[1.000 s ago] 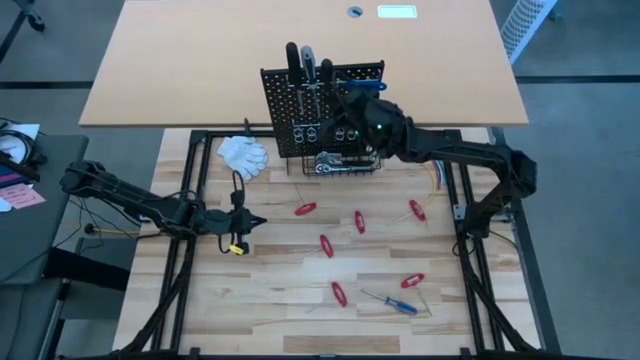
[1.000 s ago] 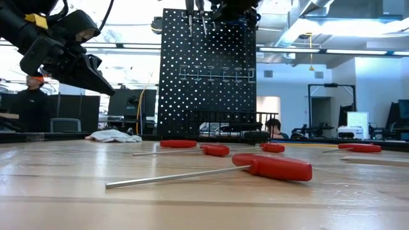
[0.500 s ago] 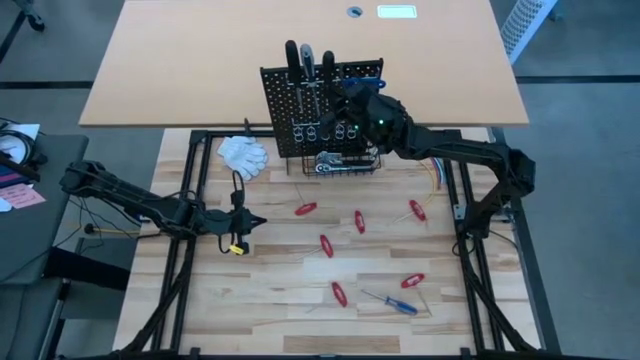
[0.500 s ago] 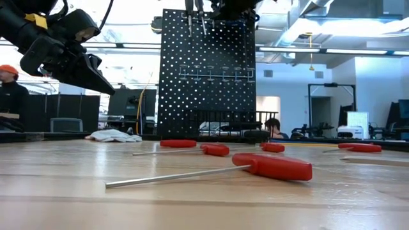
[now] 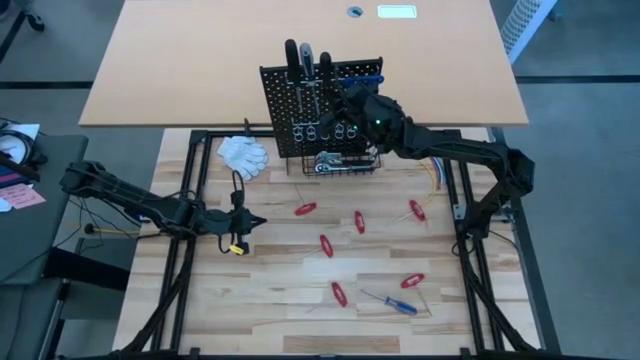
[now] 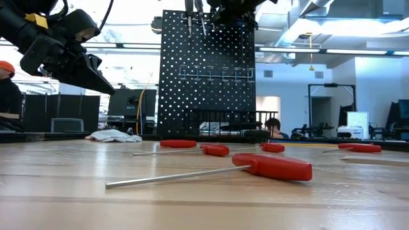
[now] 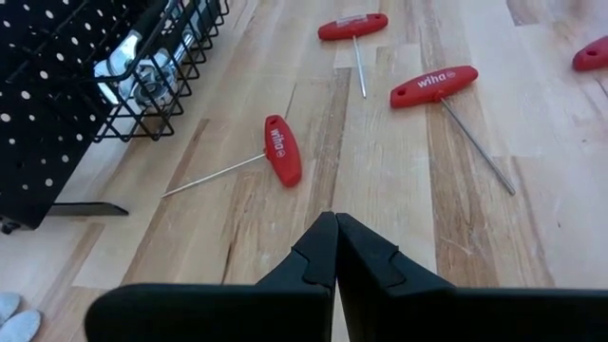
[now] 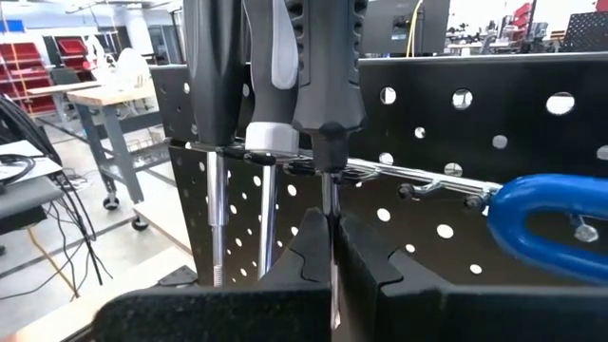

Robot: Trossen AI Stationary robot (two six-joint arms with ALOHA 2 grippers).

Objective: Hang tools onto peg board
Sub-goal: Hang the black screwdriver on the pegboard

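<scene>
2 dark, matte, jointed arms. Yellow tag and looping black cable just behind the left gripper [image 5: 252, 222]. Green indicator light on the wrist behind the right gripper [image 5: 341, 97]. Tapered black fingers [image 7: 313, 258].

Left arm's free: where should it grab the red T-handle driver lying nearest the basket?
Grip the red T-handle driver across its red crossbar handle, coming straight down from above. It lies flat on the table, its thin shaft too slim to pinch, and the handle has bare wood all around it.
</scene>
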